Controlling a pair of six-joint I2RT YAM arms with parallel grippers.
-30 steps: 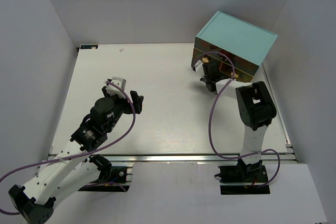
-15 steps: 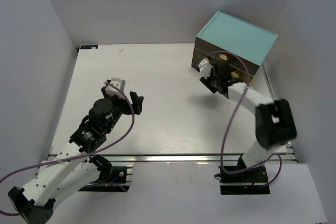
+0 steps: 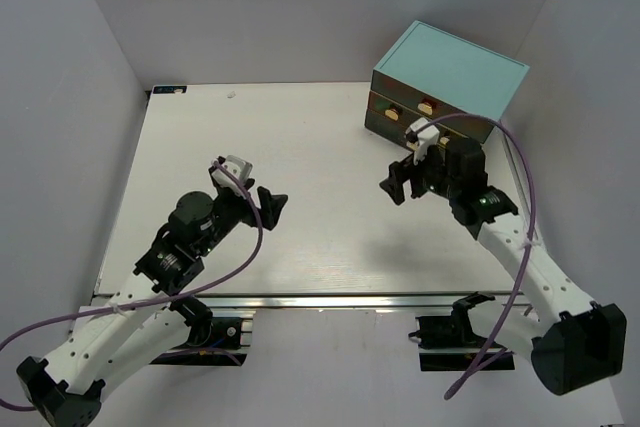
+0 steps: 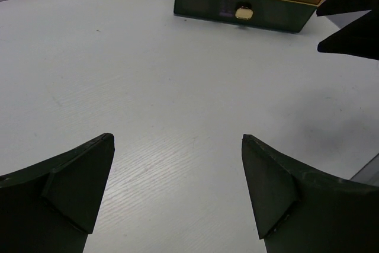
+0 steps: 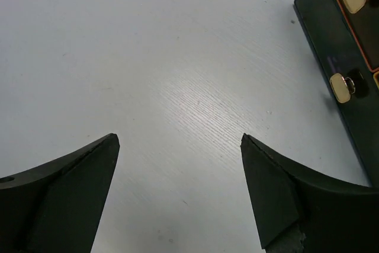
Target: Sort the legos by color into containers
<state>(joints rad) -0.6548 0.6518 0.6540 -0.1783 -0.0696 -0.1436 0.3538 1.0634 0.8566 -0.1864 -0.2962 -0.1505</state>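
Observation:
No legos show in any view. The containers are smoky-brown drawers (image 3: 418,113) with tan knobs, all pushed in, set in a cabinet with a light-blue top (image 3: 450,69) at the far right. The left wrist view shows three of these drawers (image 4: 244,11) ahead; in the right wrist view a drawer front (image 5: 348,57) lies at the right edge. My right gripper (image 3: 408,182) (image 5: 179,138) hovers open over bare table, a short way in front of the cabinet. Open and holding nothing, my left gripper (image 3: 272,202) (image 4: 177,140) sits left of centre and points toward the cabinet.
The white table (image 3: 320,147) has grey walls on its left, far and right sides. My right gripper's dark fingers (image 4: 349,25) show at the upper right of the left wrist view. A metal rail (image 3: 320,299) runs along the near edge.
My right gripper has drawn back from the drawer fronts toward the near side and gone from shut to open. The left gripper has shifted slightly right.

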